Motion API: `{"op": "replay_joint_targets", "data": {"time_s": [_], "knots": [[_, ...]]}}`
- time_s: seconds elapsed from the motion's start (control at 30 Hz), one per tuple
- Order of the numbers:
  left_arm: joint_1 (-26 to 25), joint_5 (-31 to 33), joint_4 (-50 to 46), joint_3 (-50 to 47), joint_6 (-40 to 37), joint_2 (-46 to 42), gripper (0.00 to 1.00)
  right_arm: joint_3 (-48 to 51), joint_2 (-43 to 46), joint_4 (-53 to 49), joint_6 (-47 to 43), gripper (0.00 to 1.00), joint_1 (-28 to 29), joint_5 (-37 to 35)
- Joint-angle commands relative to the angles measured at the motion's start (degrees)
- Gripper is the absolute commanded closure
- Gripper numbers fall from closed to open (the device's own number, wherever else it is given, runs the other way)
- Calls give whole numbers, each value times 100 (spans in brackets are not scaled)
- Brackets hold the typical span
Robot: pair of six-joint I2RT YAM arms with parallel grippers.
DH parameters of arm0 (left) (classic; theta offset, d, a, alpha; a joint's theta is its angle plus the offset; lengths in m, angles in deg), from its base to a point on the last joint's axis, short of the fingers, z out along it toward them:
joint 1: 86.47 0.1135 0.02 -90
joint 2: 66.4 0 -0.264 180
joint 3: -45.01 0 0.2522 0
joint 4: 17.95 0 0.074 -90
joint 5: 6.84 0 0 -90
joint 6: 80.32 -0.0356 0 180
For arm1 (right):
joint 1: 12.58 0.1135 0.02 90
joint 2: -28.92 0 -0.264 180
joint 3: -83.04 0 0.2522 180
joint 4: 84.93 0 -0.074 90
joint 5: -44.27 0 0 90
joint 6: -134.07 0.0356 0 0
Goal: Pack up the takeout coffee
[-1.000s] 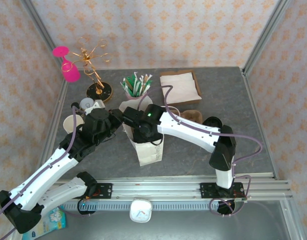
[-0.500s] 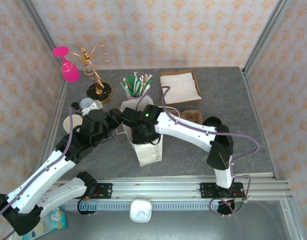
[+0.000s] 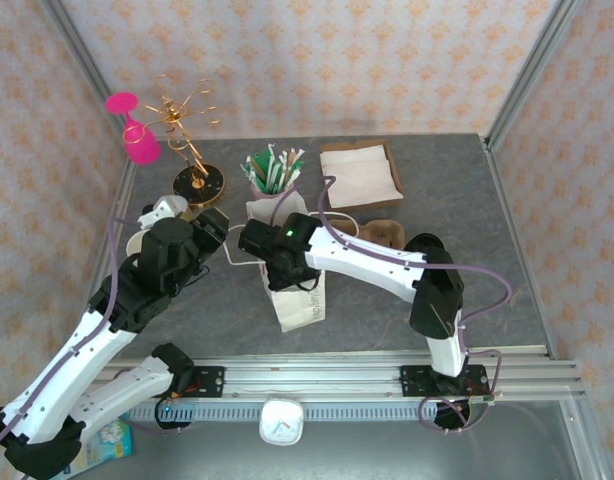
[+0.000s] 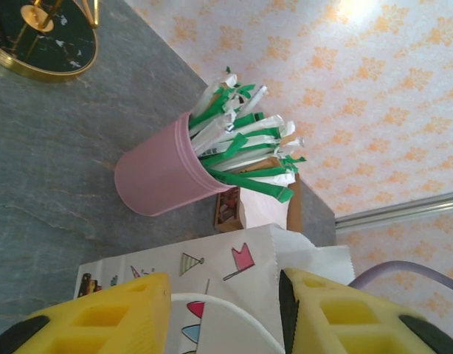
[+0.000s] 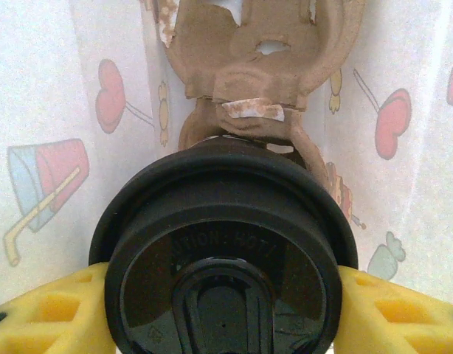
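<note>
coffee in the bag, clamped by the right claw

at far left a pink glass hangs from a gold stand. the left claw has drawn back up and left of the bag, its yellow fingers standing apart. the printed paper of the bag shows in the gap between them. just beyond, a pink cup of green-and-white straws stands on the grey table.

in the middle, the right claw is inside the bag and grips the coffee. the black lid sits squarely between the two yellow pads and touches both. bag walls rise close on either side of the cup, and brown cardboard lies deeper in the bag, past the lid.

right of the bag, white napkins and a brown carrier lie on the table.
</note>
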Motion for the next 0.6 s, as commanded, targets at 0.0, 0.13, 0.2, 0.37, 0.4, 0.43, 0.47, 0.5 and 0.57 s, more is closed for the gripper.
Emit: {"op": "replay_joint_targets", "data": {"time_s": [0.0,0.13,0.2,0.37,0.4,0.43,0.47,0.5,0.57], "knots": [[111,213,-306,195,-185,-101,56,246,-148,-338,-75,48,-51,-359],[196,143,-328,197,-226,-102,56,413,-128,-337,-57,46,-65,-452],[231,132,-346,208,-248,-112,56,479,-135,-329,-36,46,-67,-469],[280,47,-307,157,-257,-121,56,690,-59,-93,-20,45,-71,-383],[288,30,-292,149,-264,-111,55,682,-68,-70,-22,44,-69,-340],[304,13,-285,150,-267,-101,55,670,-53,-63,-22,43,-71,-322],[301,-2,-281,144,-268,-87,55,656,-54,-64,-19,42,-69,-336],[310,-14,-270,158,-291,-77,55,622,-42,-80,-14,41,-71,-384],[319,-46,-258,157,-301,-50,55,510,-38,-159,14,40,-74,-440]]}}
